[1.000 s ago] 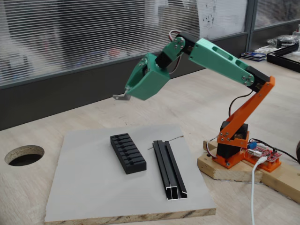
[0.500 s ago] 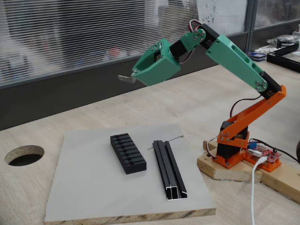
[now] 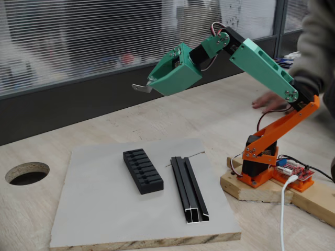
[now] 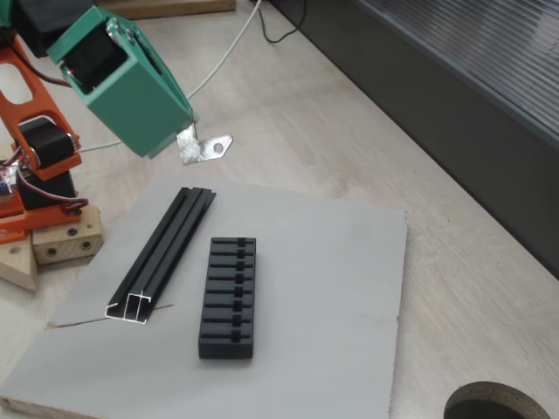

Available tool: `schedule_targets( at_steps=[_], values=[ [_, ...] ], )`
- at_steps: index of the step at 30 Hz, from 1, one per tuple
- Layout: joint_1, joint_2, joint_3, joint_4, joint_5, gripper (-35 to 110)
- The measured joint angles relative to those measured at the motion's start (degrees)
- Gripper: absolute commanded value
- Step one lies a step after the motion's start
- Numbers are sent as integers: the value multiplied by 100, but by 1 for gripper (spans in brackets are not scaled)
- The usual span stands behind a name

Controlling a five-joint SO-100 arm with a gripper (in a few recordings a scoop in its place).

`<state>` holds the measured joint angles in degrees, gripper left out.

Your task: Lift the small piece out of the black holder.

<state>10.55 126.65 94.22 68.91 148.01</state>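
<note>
Grey metal first: the small piece (image 4: 205, 146), a thin L-bent bracket w/ a hole in one leg, is pinched in the robot's hand (image 4: 186, 140) and sits high in the air, well clear of the black holder (image 4: 230, 297). In both fixed views the bracket (image 3: 140, 88) sticks out from the tip of the green hand (image 3: 149, 83), fingers pressed together on one leg of it, the other leg poking free.

The black holder (image 3: 143, 170) lies flat on a grey board (image 3: 99, 204), its row of crosswise slots facing up. Just beside it, not touching, lies a longer thin black rail (image 3: 189, 189) w/ a silvery cut end (image 4: 129, 307) toward the board's near edge; the two run roughly parallel. The board rests on a light wood tabletop (image 3: 157, 120) w/ a round hole (image 3: 27, 172) cut in it, off to the left in a fixed view.

The arm is green up top, orange lower down (image 3: 272, 130), its base fixed to a wood block (image 3: 251, 191) at the right w/ a small red circuit board (image 3: 296, 171) and a white cable (image 3: 282, 209) alongside.

A person stands behind at right; a hand (image 3: 269, 100) rests flat on the tabletop behind the arm, grey sleeve (image 3: 316, 47) above it.
</note>
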Motion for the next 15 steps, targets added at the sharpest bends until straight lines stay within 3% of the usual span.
schedule_targets(
  at_steps=[15],
  values=[
    [0, 202, 0, 0, 0, 5]
  ],
)
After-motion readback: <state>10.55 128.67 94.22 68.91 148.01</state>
